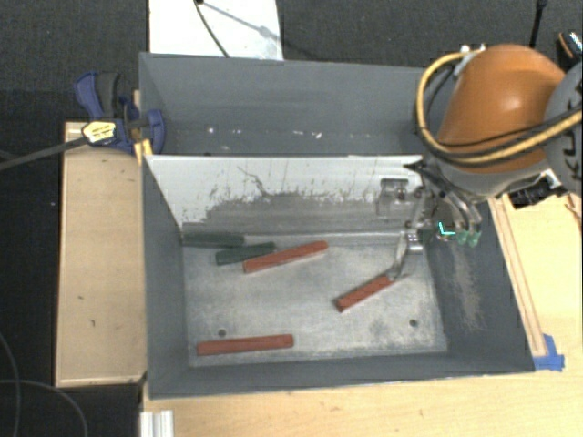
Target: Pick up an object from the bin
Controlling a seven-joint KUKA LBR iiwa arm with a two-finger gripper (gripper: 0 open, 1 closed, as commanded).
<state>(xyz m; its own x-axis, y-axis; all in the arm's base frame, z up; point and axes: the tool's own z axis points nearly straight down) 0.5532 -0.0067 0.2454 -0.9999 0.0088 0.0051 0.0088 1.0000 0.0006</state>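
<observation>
My gripper (417,233) hangs at the right end of the bin, near the back wall, under the arm's orange cover. Just below and left of it lies a red bar (364,292), tilted, with its upper end at the gripper's thin metal fingers. Whether the gripper touches that end cannot be made out. A second red bar (284,257) lies further left in the middle of the floor, a separate dark green bar beside its left end.
A dark green bar (212,239) lies by the back wall at the left. Another red bar (246,344) rests flat near the front left. The bin's sloped right wall is close beside the gripper.
</observation>
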